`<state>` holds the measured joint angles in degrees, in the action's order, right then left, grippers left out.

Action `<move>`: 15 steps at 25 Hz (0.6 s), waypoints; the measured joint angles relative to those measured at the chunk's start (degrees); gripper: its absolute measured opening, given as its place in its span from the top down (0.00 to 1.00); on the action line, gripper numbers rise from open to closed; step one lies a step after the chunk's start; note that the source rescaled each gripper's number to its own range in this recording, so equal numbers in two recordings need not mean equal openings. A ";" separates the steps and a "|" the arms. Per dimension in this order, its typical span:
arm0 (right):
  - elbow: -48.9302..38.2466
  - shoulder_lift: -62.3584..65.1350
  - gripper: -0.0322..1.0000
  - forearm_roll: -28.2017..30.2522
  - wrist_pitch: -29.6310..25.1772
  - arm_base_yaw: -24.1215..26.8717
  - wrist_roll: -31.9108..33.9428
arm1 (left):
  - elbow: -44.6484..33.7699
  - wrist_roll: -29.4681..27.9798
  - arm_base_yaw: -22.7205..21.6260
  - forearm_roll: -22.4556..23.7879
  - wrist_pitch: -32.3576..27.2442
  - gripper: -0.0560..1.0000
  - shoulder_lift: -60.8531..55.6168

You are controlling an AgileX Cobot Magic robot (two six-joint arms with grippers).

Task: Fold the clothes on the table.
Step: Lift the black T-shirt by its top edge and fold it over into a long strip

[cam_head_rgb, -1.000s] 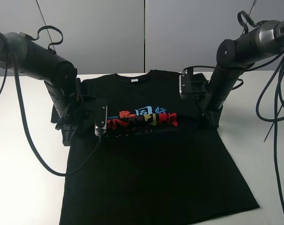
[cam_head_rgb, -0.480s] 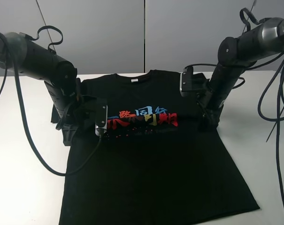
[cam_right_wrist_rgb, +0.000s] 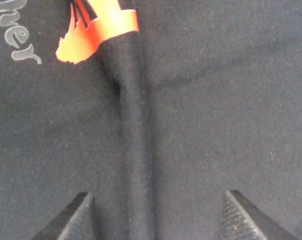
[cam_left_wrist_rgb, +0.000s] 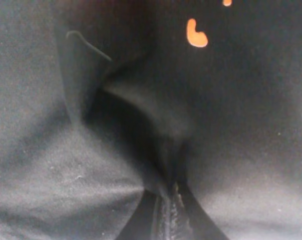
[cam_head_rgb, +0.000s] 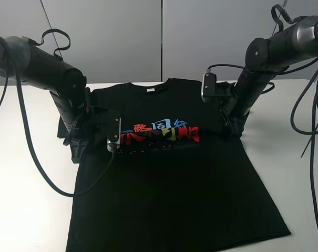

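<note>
Hem nearest the high camera, a black T-shirt lies flat and print-up on the white bench, its long axis running straight away toward the collar at the far side. Level with the chest print, both arms bear down on the cloth. The left pincer sits at the shirt's left edge, the right pincer just inside its right edge. Seen from the wrist, the left pincer is drawn narrow with puckered fabric gathered into it, apparently nipping the shirt. The right pincer stands wide, its fingers either side of a raised ridge of cloth that runs straight out between them, not yet clamped. That ridge, directly between the open jaws, looks like what the right arm must close on next.
</note>
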<state>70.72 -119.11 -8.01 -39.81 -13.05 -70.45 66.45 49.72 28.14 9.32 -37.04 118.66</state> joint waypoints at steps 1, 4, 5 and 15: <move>0.00 -0.16 0.41 0.00 0.00 0.00 0.00 | 0.00 0.00 0.00 0.00 0.00 0.95 0.00; 0.00 -0.75 0.43 0.00 0.22 0.00 0.00 | 0.00 0.00 0.00 0.00 0.13 0.95 0.00; 0.00 -1.01 0.44 0.00 0.34 0.00 0.00 | 0.00 0.00 0.00 0.00 0.24 0.95 0.00; 0.00 -1.63 0.85 0.99 1.50 0.00 0.13 | 0.00 0.00 0.00 0.00 0.44 0.95 0.00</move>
<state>70.72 -120.73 -7.02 -38.31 -13.05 -70.33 66.45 49.72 28.14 9.32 -36.60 118.66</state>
